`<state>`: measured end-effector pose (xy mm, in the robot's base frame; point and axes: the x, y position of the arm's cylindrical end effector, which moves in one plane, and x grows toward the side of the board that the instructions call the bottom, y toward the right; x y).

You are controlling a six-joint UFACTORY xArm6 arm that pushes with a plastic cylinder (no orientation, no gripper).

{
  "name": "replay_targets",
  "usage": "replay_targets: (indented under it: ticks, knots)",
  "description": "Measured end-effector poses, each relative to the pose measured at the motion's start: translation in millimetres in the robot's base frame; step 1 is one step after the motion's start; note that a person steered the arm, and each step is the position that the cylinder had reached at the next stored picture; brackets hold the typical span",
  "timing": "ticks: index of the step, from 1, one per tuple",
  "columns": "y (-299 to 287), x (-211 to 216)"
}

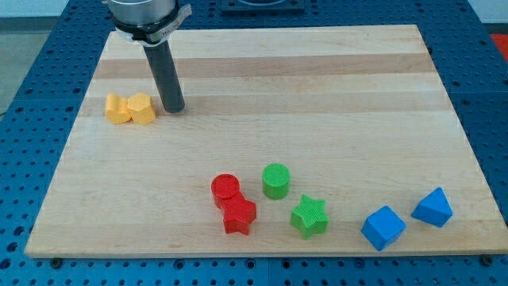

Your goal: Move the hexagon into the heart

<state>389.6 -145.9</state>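
Two yellow blocks sit touching side by side at the view's left, on the wooden board [317, 87]. The left one looks like the yellow heart [117, 110] and the right one like the yellow hexagon [144, 109], though the shapes are hard to make out. My tip [173, 109] rests on the board just to the right of the hexagon, a small gap away. The dark rod rises from the tip toward the view's top.
A red cylinder [225, 187] touches a red star [239, 215] at the bottom middle. A green cylinder [275, 180] and a green star [309, 216] stand to their right. A blue cube [383, 227] and a blue triangular block [432, 207] are at the bottom right.
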Motion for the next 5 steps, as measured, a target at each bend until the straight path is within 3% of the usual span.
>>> replay_targets:
  ticks: [3,5]
  knots:
    - [15.9,0.3]
    - [128.0,3.3]
